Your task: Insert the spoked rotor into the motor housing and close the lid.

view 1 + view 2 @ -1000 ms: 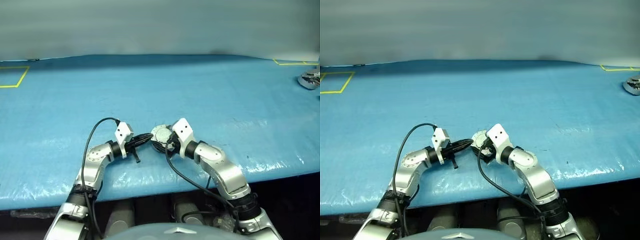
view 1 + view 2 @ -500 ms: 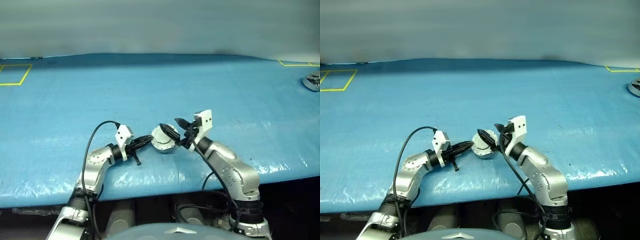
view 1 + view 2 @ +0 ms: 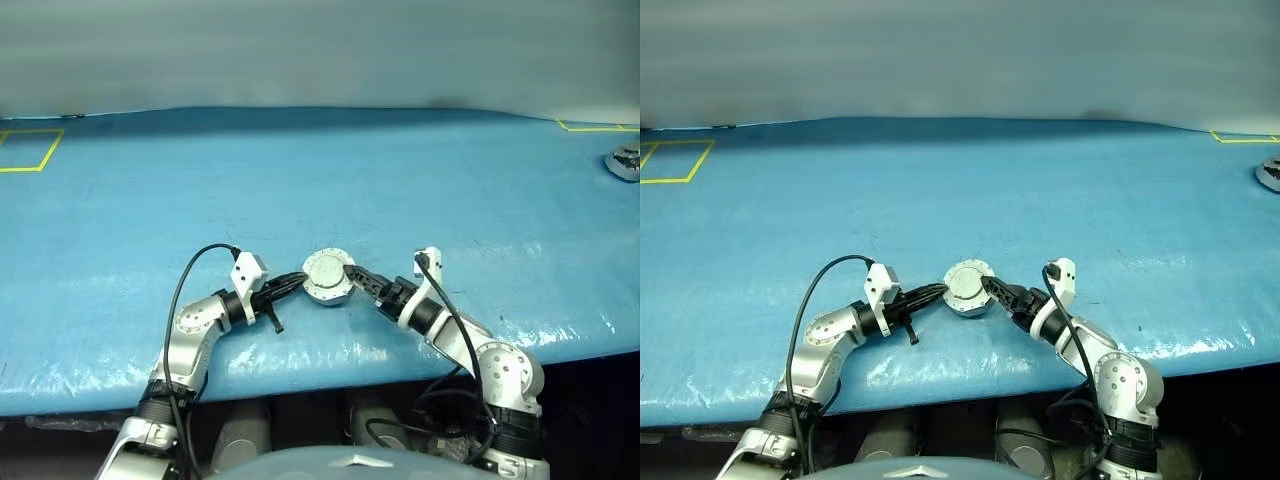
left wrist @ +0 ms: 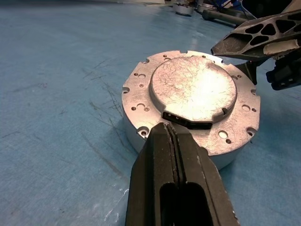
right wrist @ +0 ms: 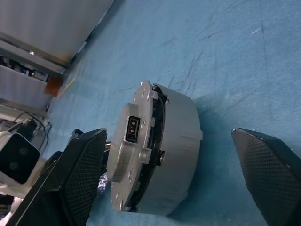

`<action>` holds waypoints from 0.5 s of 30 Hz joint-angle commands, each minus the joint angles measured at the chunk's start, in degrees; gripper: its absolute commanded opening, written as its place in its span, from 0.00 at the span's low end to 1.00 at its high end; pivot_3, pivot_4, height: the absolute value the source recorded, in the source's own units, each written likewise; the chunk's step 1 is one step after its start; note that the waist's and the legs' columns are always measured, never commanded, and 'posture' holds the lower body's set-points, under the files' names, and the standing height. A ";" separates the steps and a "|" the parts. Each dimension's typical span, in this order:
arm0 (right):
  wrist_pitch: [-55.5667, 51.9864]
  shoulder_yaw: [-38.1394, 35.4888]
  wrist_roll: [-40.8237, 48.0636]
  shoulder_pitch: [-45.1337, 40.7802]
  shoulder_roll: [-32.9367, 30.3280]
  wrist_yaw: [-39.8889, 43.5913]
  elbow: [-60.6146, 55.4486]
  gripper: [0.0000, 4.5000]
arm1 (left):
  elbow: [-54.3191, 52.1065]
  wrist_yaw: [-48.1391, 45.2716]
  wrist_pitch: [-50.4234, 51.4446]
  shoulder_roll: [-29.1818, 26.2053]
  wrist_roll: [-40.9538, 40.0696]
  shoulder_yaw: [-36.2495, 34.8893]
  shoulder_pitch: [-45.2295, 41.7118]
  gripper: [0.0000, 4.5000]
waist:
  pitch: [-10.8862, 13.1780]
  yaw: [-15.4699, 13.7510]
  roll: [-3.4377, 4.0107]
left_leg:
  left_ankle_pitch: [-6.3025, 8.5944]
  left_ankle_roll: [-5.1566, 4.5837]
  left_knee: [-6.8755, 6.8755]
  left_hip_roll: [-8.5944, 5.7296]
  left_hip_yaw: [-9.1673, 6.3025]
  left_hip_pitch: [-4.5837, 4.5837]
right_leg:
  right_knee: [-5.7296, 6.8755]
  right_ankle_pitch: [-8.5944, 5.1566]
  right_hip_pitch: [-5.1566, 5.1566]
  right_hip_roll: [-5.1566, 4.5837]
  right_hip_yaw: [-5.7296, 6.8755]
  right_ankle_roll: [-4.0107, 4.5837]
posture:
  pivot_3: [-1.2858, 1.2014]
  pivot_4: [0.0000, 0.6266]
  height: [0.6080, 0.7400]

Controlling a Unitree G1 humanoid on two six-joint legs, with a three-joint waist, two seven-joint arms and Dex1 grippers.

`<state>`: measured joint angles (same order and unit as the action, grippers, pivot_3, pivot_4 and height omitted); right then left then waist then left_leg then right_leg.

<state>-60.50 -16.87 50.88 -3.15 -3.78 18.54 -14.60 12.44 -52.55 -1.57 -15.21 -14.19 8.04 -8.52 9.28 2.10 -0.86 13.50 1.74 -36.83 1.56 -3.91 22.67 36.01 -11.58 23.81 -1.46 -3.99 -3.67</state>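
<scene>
The housing [image 3: 327, 277] stands on the blue bench [image 3: 300, 170], near its front edge, between the two hands. The lid [image 4: 194, 89] lies on top of the housing; in the right wrist view it sits not fully flush, and a thin dark gap shows under its rim on one side. A small connector socket [image 5: 132, 129] is on the raised middle part of the lid.

The left hand [image 3: 297, 279] is at about 9 o'clock of the housing. Its two black fingers are clenched together with nothing between them, and their tips are just at the rim of the lid; I cannot tell if they touch it.

The right hand [image 3: 362, 277] is at about 3 o'clock of the housing. Its fingers are spread wide and released, one above the other at the right side of the housing, and they grasp nothing.

Far away at about 2 o'clock, at the right edge of the bench, lies a small metal part [image 3: 624, 161], too small to tell.
</scene>
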 commanded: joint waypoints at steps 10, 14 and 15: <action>-1.45 -1.67 9.04 0.59 0.56 -2.75 3.02 0.33 | 0.52 0.16 0.10 0.21 0.87 1.28 0.83 0.00 | 0.06 0.02 0.14 | 0.02 -0.03 0.01 -0.01 0.01 0.03 | -0.01 0.00 0.02 0.00 0.00 0.00 | 0.52 0.24 1.00; -0.84 -0.07 7.96 1.00 -0.58 -2.94 3.19 0.29 | 0.62 0.27 0.03 0.24 0.92 1.26 0.78 0.00 | 0.00 0.03 0.23 | 0.02 -0.03 -0.01 0.00 0.01 0.02 | -0.01 0.00 0.01 0.00 -0.01 0.00 | 0.52 0.24 1.00; -0.55 0.10 8.05 1.05 -0.60 -2.91 3.32 0.29 | 0.66 0.27 -0.01 0.23 0.94 1.26 0.77 0.00 | 0.00 0.03 0.24 | 0.02 -0.03 -0.01 0.00 0.01 0.02 | -0.01 0.00 0.00 0.00 0.00 0.00 | 0.52 0.24 1.00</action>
<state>-61.40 -17.73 59.07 -2.72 -4.11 15.92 -10.67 12.62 -52.47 -1.97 -15.24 -14.15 7.99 -8.13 9.27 2.13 -0.62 13.52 1.71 -36.85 1.56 -3.90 22.69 36.00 -11.58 23.81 -1.46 -3.99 -3.68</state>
